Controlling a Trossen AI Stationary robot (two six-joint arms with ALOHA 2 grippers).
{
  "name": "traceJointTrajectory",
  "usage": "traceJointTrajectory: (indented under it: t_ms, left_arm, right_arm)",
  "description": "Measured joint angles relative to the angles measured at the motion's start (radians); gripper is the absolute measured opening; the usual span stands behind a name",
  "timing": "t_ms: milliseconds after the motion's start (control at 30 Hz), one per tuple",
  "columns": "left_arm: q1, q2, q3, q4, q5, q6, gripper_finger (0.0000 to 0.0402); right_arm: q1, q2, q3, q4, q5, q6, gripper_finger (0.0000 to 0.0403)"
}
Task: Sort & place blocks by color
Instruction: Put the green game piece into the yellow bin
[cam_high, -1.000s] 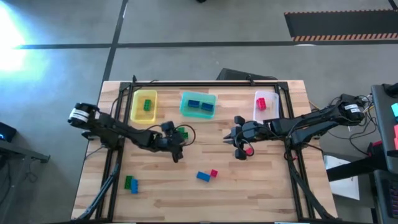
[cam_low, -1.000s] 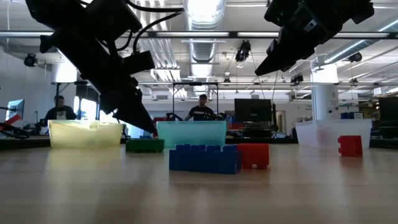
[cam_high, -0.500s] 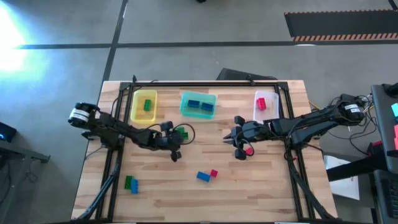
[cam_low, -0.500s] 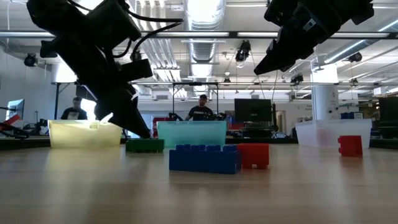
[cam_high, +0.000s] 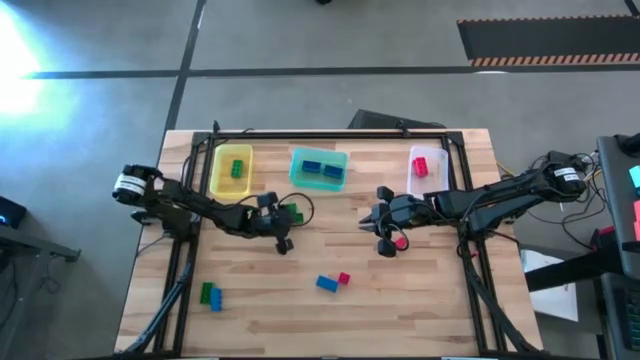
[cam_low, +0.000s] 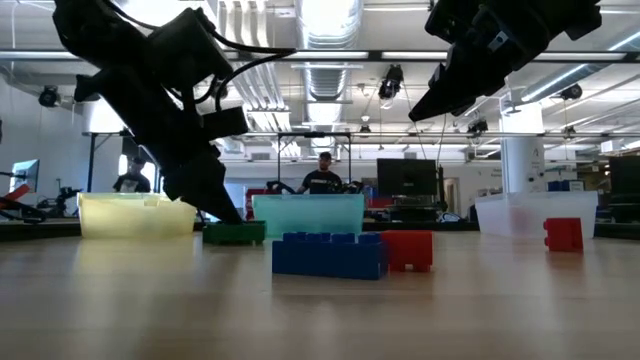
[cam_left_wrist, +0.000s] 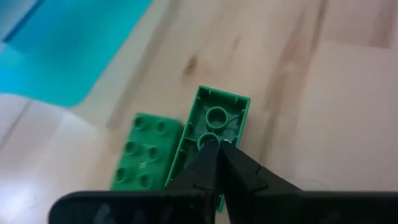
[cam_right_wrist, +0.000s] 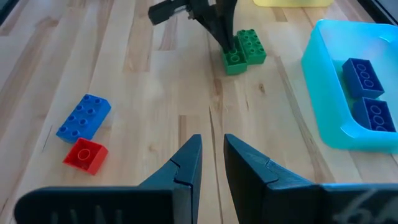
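Two green blocks lie side by side on the table in front of the teal bin: one studs up (cam_left_wrist: 146, 158), one upturned with its hollow underside showing (cam_left_wrist: 217, 121) (cam_right_wrist: 234, 61). My left gripper (cam_left_wrist: 211, 144) (cam_high: 284, 218) is shut, its tips down in that hollow. My right gripper (cam_right_wrist: 211, 140) (cam_high: 368, 221) hangs raised over mid-table, fingers close together with nothing between them. A red block (cam_high: 400, 242) rests on the table beside it. A blue block (cam_right_wrist: 84, 117) and a red block (cam_right_wrist: 86, 155) lie nearer the front. My left gripper's shut fingertips (cam_left_wrist: 205, 149) stand in the upturned green block's hollow, at a round tube (cam_left_wrist: 209, 140) near its middle. They come from above, slanting in from the table's left. Whether a wall lies between the tips, I cannot tell. The block rests on the table.
Along the far edge stand a yellow bin (cam_high: 218, 180) holding a green block, a teal bin (cam_high: 298, 170) holding two blue blocks, and a clear bin (cam_high: 435, 175) holding a red one. A green and a blue block (cam_high: 210, 294) lie at the near left.
My left gripper has shut over the upturned green block and edged slightly toward the far edge, its wrist tipping more upright. Both green blocks lie where they were. My right gripper has kept still.
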Motion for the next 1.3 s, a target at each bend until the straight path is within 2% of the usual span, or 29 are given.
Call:
traceJointTrajectory:
  t_ms: [133,433,567,667,867,1000,1133,1300]
  left_arm:
    - [-0.001,-0.002,0.011,0.024,0.076,-0.007,0.0]
    - [-0.001,-0.04,0.031,0.032,0.083,-0.014,0.0]
    - [-0.001,-0.049,0.028,0.034,0.126,0.001,0.001]
    - [-0.001,-0.045,0.026,0.037,0.134,0.001,0.0045]
    - [-0.001,-0.032,0.013,0.032,0.13,0.005,0.016]
    - [-0.001,-0.032,0.004,0.038,0.08,0.015,0.0223]
    - [-0.001,-0.032,-0.003,0.043,0.072,0.058,0.0252]
    - [-0.001,-0.029,-0.003,0.066,0.073,0.065,0.0255]
  right_arm:
    - [0.0,0.0,-0.001,0.0,0.0,0.0,0.0056]
    - [0.0,0.0,-0.002,0.0,0.0,0.0,0.0056]
    - [0.0,0.0,-0.002,0.0,0.0,0.0,0.0056]
    - [0.0,0.0,-0.002,0.0,0.0,0.0,0.0057]
    - [0.0,0.0,-0.002,0.0,0.0,0.005,0.0057]
    - [0.0,0.0,-0.002,0.0,0.0,0.012,0.0057]
    - [0.0,0.0,-0.002,0.0,0.0,0.013,0.0057]
    - [0.0,0.0,-0.002,0.0,0.0,0.014,0.0057]
